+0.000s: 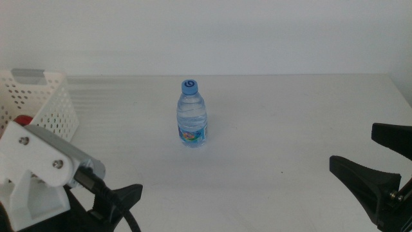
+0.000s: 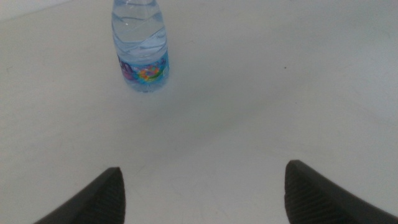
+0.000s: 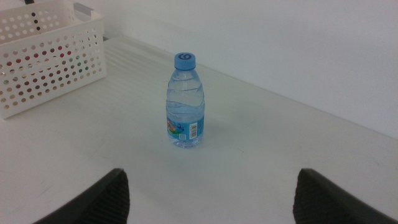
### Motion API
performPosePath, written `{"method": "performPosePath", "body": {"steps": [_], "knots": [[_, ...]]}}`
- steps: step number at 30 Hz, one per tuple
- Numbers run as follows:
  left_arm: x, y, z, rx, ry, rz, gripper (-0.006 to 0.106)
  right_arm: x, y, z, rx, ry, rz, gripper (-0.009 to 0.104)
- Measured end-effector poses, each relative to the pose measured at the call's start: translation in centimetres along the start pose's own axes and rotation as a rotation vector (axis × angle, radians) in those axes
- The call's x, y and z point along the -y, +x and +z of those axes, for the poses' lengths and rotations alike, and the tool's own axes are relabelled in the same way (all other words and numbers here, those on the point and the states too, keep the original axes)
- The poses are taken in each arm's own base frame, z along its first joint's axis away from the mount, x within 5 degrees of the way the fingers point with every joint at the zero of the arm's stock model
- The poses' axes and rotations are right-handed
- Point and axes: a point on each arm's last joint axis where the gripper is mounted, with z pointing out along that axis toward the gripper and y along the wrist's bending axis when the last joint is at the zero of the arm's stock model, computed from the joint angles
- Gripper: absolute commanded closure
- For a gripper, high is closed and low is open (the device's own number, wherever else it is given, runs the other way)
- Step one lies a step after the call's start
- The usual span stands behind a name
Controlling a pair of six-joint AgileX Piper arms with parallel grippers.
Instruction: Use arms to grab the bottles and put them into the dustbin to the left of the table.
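A plain, pale wall [image 1: 257,32] runs behind the far edge of the work surface, bare and evenly coloured in the middle view. In the right wrist view the same wall [image 3: 280,43] meets that edge along a straight, slightly darker seam. The light is soft and diffuse, casting only faint, short shadows and leaving no hard glare anywhere.
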Motion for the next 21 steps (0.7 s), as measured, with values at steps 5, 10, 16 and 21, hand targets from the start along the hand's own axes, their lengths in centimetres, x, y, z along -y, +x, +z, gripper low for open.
{"method": "performPosePath", "body": {"steps": [5,10,16,21], "knots": [[0.0,-0.4,0.1,0.056,0.004,-0.005,0.021,0.0,0.0,0.0,0.000,0.000,0.000,0.021],[0.1,-0.6,1.7,0.130,0.010,0.006,0.021,0.0,0.0,0.0,0.000,0.000,0.000,0.021],[-0.3,-1.1,4.4,0.183,-0.004,0.000,0.021,0.0,0.0,0.0,0.000,0.000,0.000,0.021],[-1.3,-0.6,6.7,0.157,-0.046,-0.019,0.021,0.0,0.1,0.0,-0.002,0.000,0.000,0.021]]}}
